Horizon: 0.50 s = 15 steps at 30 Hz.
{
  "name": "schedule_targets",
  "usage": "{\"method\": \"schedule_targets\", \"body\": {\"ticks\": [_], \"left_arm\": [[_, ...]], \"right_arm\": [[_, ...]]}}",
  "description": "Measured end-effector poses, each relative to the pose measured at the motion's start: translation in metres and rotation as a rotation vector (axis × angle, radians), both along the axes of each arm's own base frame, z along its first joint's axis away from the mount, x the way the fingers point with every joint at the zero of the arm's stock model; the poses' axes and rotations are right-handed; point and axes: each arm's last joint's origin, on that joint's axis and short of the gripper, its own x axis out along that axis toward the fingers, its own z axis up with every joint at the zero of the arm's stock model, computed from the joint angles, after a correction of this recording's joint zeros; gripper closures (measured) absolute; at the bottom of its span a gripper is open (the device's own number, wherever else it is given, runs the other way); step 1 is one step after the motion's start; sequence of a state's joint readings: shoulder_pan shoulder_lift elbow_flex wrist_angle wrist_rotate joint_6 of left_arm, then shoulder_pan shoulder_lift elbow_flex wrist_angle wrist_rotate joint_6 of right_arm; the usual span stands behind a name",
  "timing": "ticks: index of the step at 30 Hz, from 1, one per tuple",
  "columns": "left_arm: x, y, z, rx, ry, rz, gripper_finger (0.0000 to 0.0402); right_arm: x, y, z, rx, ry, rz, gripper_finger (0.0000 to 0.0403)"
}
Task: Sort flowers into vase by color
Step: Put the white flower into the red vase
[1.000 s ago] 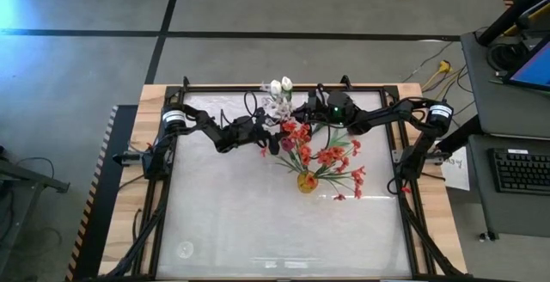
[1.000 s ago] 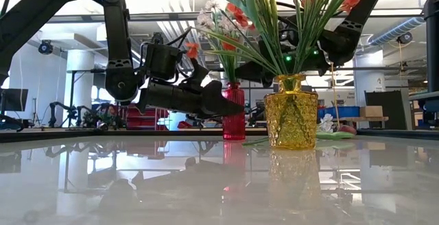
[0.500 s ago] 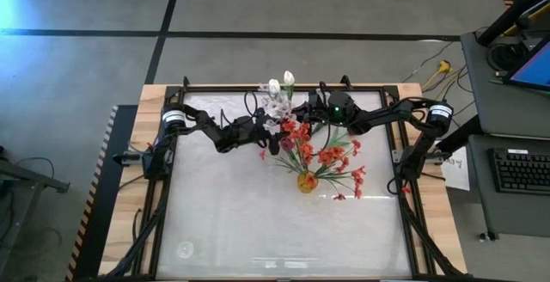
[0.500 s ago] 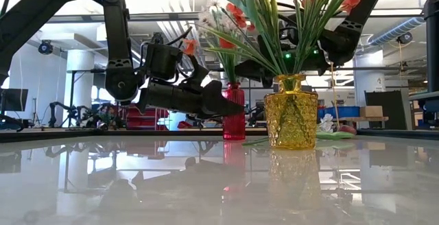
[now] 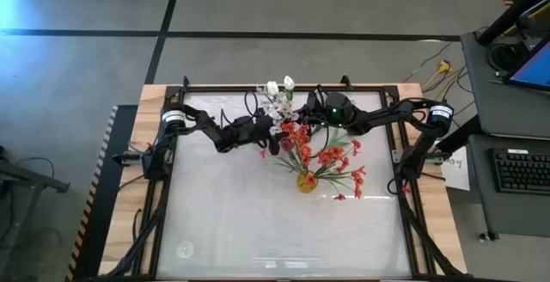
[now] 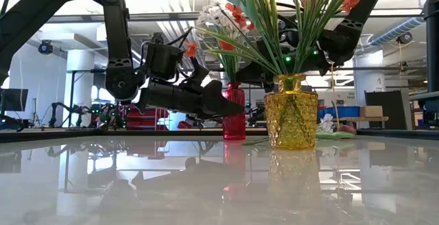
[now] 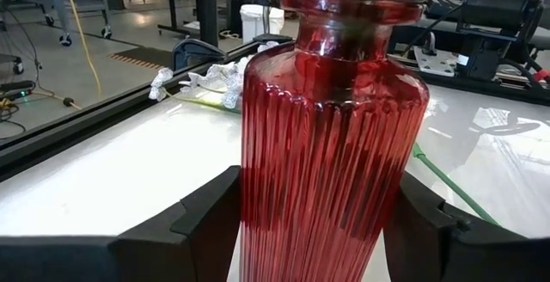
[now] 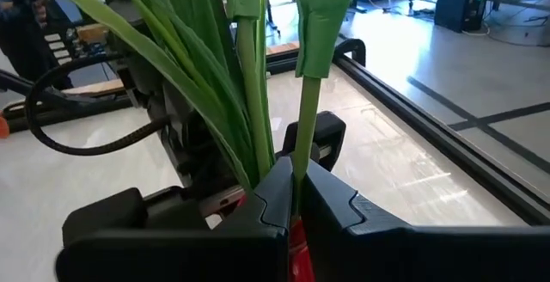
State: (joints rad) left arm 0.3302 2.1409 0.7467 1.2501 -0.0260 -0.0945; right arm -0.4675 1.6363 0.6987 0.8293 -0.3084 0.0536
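Note:
A red ribbed glass vase (image 7: 331, 144) stands on the table near the far edge, its body between the fingers of my left gripper (image 5: 277, 142). Green stems rise from its neck, carrying white tulips (image 5: 273, 87) and small white sprays (image 5: 277, 107). My right gripper (image 8: 295, 192) is above the vase mouth and shut on one green stem. A yellow glass vase (image 6: 291, 112) closer to the near side holds red-orange blossom clusters (image 5: 331, 156). My left gripper has the red vase's ribbed body (image 7: 258, 187) between its two fingers (image 7: 206, 222), coming in level from the table's left. The vase stands upright on the table. My right gripper pinches a single green stem (image 8: 302, 136) between its fingertips, just above the red vase's mouth, coming from the table's right with the fingers across the stem. The stem stands nearly upright among the other stems.
White blossoms (image 7: 215, 76) and a loose green stem (image 7: 447, 179) lie on the table behind the red vase, by the far frame rail. The yellow vase's bouquet spreads wide beside the right arm. The near half of the table is bare glossy surface (image 5: 258, 222).
The white tulip heads over the red vase have swayed slightly apart as my right gripper shifted the held stem a little. Both vases stand where they were.

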Motion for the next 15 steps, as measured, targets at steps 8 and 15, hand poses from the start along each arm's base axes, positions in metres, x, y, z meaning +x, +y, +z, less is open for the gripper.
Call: {"method": "schedule_targets", "body": {"ticks": [8, 15], "left_arm": [[0.0000, -0.0001, -0.0001, -0.005, -0.001, -0.003, 0.0187], [0.0000, -0.0005, -0.0002, -0.010, -0.001, -0.006, 0.0187]], "right_arm": [[0.0001, 0.0006, 0.0003, 0.006, -0.006, 0.019, 0.0390], [0.0000, 0.0024, 0.0010, 0.005, -0.003, 0.032, 0.0387]]}}
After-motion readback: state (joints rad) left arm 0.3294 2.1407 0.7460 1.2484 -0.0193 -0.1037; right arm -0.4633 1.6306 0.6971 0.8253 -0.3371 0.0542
